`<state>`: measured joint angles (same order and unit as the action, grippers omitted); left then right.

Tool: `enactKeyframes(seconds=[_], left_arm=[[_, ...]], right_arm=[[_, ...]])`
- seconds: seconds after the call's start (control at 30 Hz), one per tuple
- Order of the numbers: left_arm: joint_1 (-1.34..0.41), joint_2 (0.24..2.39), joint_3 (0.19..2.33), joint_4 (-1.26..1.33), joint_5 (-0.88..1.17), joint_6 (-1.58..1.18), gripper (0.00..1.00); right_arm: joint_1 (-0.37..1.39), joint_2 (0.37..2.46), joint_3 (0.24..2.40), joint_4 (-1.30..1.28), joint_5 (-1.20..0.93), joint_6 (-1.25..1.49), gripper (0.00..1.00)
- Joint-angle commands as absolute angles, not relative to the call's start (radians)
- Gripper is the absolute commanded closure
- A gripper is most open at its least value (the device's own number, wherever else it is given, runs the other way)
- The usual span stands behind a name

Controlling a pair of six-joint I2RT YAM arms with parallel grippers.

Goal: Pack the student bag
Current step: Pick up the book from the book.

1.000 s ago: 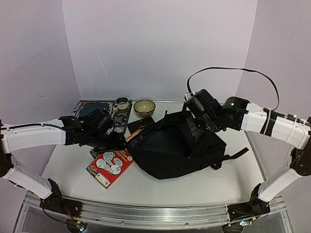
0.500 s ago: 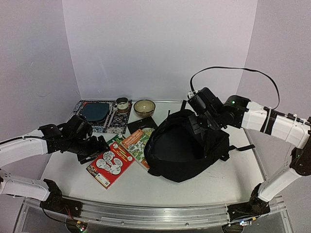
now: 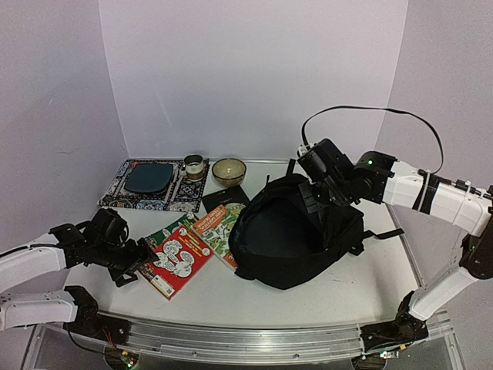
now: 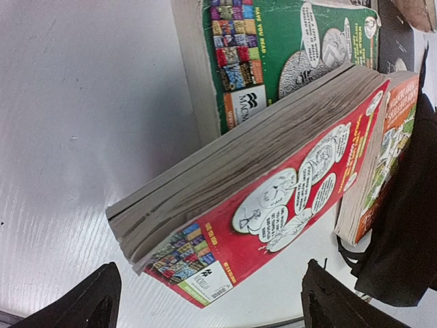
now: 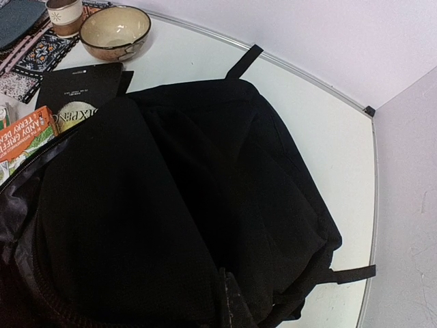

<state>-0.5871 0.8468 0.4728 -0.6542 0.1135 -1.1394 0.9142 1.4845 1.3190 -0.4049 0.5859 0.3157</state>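
The student bag [image 3: 296,243], a big soft black backpack, lies at mid-table with its mouth facing left. My right gripper [image 3: 317,196] is shut on the bag's upper rim fabric [image 5: 191,205] and holds the opening up; one finger [image 5: 232,301] shows against the cloth. A thick red book [image 3: 177,262] lies left of the bag, on top of a green book [image 4: 287,48]. An orange book [image 3: 219,230] lies beside the bag's mouth. My left gripper [image 3: 139,262] is open at the red book's near-left corner [image 4: 205,273], its fingertips [image 4: 92,301] wide on either side and touching nothing.
A black book [image 3: 223,198] lies behind the orange one. At the back left are a patterned mat [image 3: 150,181] with a dark plate, a small cup [image 3: 194,166] and a beige bowl [image 3: 229,171]. A bag strap [image 3: 381,235] trails right.
My left gripper pulled back from the bag's left side toward the near-left and opened. The right gripper raised the bag's rim, and the orange book now lies uncovered on the table.
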Motion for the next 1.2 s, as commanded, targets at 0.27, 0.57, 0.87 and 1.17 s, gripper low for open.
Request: enactKeyframes(seconds=[0.27, 0.57, 0.87, 1.17], left_arm=[[-0.572, 0.889, 0.363, -0.421, 0.110, -1.208, 0.06], [-0.573, 0.820, 0.236, -0.217, 0.058, -1.352, 0.10], [-0.573, 0.639, 0.127, -0.066, 0.064, -1.448, 0.36], [-0.574, 0.691, 0.233, -0.029, 0.091, -1.368, 0.64]], right_arm=[[0.910, 1.434, 1.312, -0.389, 0.570, 0.329, 1.00], [0.910, 1.419, 1.312, -0.387, 0.574, 0.330, 1.00], [0.910, 1.431, 1.314, -0.385, 0.576, 0.328, 1.00], [0.911, 1.455, 1.333, -0.382, 0.567, 0.322, 1.00]])
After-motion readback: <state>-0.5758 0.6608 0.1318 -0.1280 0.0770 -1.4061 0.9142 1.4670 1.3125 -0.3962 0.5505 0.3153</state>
